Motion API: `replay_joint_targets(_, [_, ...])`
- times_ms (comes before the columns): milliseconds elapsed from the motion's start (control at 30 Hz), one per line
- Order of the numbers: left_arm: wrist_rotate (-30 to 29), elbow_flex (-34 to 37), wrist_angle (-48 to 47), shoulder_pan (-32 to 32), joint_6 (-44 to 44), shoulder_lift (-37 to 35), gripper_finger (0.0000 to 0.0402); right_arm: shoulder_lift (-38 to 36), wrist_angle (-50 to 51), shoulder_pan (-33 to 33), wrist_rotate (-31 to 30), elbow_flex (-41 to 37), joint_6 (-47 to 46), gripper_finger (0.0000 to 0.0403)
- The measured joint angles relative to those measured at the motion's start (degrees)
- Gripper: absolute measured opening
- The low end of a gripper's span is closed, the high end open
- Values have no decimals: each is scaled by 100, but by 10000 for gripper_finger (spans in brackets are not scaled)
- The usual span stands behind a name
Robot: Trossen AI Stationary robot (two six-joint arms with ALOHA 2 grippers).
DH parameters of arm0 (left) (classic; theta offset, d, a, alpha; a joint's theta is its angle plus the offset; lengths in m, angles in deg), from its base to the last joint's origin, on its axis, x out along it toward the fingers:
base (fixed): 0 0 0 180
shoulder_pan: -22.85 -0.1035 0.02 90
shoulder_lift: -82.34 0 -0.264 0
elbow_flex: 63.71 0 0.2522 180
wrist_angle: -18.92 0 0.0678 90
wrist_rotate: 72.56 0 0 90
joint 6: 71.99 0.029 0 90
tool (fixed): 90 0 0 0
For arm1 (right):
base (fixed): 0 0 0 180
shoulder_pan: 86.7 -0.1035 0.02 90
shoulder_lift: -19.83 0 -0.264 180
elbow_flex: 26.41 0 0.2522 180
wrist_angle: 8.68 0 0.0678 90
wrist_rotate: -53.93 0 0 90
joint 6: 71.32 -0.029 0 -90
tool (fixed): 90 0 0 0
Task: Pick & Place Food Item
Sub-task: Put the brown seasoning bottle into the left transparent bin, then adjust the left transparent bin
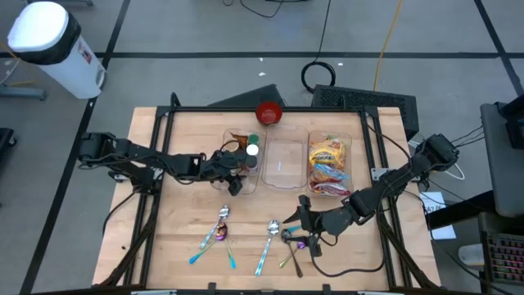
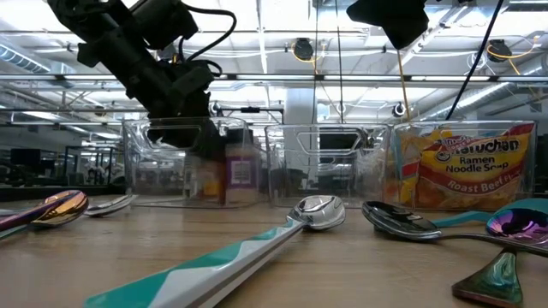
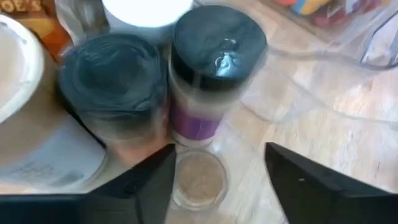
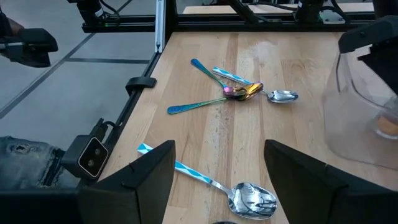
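table: pale wood, matt, visible grain
bins: clear glossy plastic
spoons: polished metal bowls, some iridescent
jar lids: dark, smooth plastic
ramen packet: shiny film

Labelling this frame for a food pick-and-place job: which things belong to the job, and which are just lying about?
In the job:
- dark-lidded spice jars in the left clear plastic bin
- left hand, over them
- ramen noodle packets

Lying about:
- metal spoons
- red bowl
- right hand, by the spoons
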Motion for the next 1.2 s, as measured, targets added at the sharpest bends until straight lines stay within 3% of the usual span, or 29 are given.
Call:
replay_joint_targets(333, [10,-5,-4,-3,-5,-1,77,0,-2,0,0,-1,0,238])
replay_joint_targets(467, [335,-5,-15,-3,129,-124,13,0,0,0,2,0,1,238])
replay_joint_targets(700, [514,-5,-181,130,57,-781,12,-2,70,0,10,0,-37,238])
replay_joint_targets(867, [-118,-5,-1410,530,-300,-1463,7,-2,145,-48,12,1,-76,238])
replay_joint_targets(1067, [-1429,-3,-3809,1380,-2282,-1981,5,-2,176,-103,17,-1,-151,238])
replay_joint_targets(1200, [-1884,1,-4617,1978,-3542,-1940,6,-2,165,-103,15,0,-153,238])
